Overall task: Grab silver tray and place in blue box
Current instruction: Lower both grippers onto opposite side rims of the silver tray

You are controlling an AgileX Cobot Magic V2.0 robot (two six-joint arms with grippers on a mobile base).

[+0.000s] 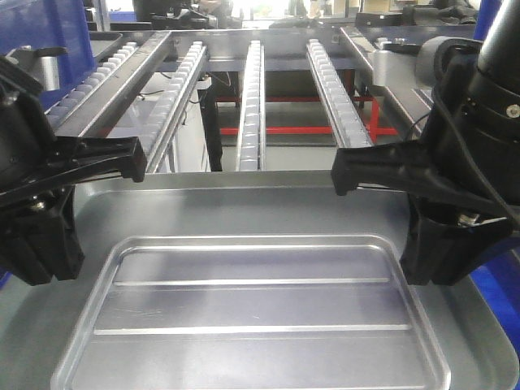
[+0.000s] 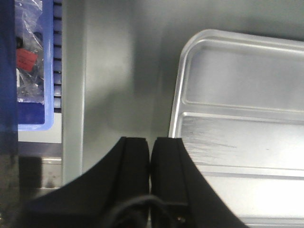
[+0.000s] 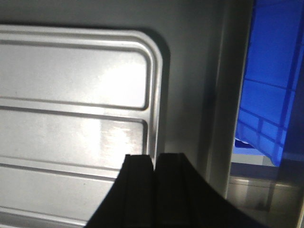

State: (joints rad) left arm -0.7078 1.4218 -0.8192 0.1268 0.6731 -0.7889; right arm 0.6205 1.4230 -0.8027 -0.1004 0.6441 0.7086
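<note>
ok so the whole thing turns on this: the silver tray (image 1: pixel 252 305) lies flat on the grey table (image 2: pixel 123 71) with its long axis running side to side in the front view, one short end pointing at each arm. Neither arm is really nearer, it sits pretty much between them

left gripper (image 2: pixel 151 145): jaws pressed together with nothing in them. In its wrist view the tips sit just beside the tray's short rim, and the tray spreads out toward 2 o'clock. right gripper (image 3: pixel 154 164): same deal, clamped on nothing, tips over the other short rim, tray out toward 10 o'clock

so my guess is both need to open up and bite the rim on their own end before any lift happens

blue box (image 3: pixel 270 85) is off the table edge at 3 o'clock in the right wrist view, so the right arm is the closer one to it

writing: nothing legible. There's a smaller blue bin (image 2: pixel 33 121) at 10 o'clock in the left wrist view holding plastic bags (image 2: pixel 31 57) with a red label, too blurry to read
</note>
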